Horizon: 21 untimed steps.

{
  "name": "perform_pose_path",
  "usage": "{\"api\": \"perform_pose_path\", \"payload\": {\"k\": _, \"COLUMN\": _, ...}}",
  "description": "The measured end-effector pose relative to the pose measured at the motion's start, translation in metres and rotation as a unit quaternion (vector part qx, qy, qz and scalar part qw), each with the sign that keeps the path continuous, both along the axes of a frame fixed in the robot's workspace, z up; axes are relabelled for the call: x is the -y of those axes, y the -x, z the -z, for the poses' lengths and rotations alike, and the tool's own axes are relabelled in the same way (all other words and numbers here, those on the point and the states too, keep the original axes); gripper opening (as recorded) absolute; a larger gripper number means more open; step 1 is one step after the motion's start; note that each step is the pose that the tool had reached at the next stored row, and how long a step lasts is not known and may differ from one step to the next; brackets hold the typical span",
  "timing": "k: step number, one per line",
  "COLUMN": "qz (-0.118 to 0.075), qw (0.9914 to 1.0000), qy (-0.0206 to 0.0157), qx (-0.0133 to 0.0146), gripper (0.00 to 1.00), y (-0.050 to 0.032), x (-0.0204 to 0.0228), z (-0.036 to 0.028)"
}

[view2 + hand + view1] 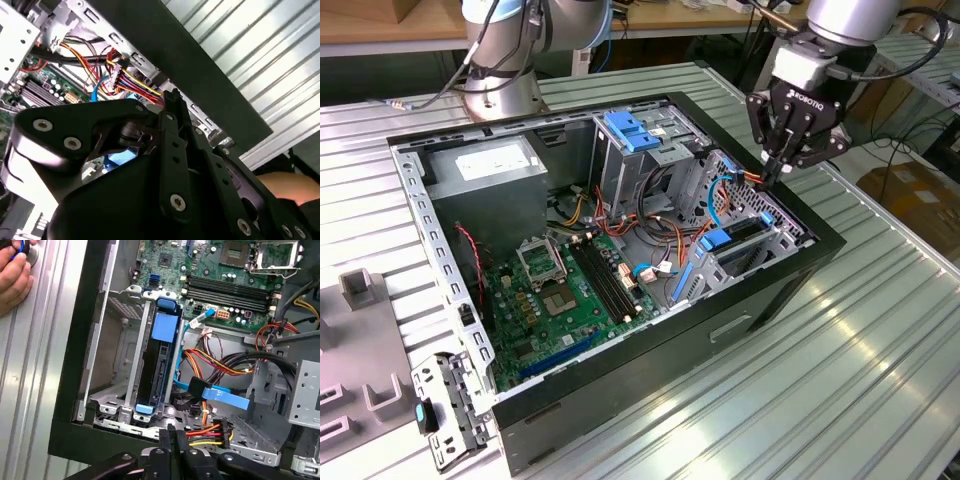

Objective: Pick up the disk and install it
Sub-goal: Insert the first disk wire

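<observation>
One disk (155,365) stands on edge in the cage (120,390) inside the case (800,270). Above the case's corner, the pincer (773,168) hangs pinched together, gripping a power cable (210,432).

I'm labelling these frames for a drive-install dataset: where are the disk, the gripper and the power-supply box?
disk (161,347): first wrist view, on its blue carrier's top face.
gripper (778,168): exterior view, midway between its fingertips.
power-supply box (490,162): exterior view, on its white label.
</observation>
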State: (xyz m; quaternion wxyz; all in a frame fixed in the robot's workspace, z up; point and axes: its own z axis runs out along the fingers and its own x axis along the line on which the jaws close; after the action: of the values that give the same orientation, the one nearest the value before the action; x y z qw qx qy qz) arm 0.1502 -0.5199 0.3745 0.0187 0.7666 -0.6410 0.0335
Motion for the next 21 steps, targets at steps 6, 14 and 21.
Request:
{"api": "perform_pose_path", "payload": {"k": 6, "qz": 0.018, "qw": 0.99984, "qy": 0.0, "qx": 0.0, "gripper": 0.16, "y": 0.0098, "x": 0.0, "z": 0.0012}}
{"api": "perform_pose_path", "payload": {"k": 14, "qz": 0.049, "qw": 0.9988, "qy": 0.0, "qx": -0.0001, "gripper": 0.16, "y": 0.0112, "x": 0.0002, "z": 0.0046}}
{"api": "perform_pose_path", "payload": {"k": 21, "qz": 0.061, "qw": 0.99813, "qy": 0.0002, "qx": -0.0023, "gripper": 0.16, "y": 0.014, "x": 0.0022, "z": 0.0076}}
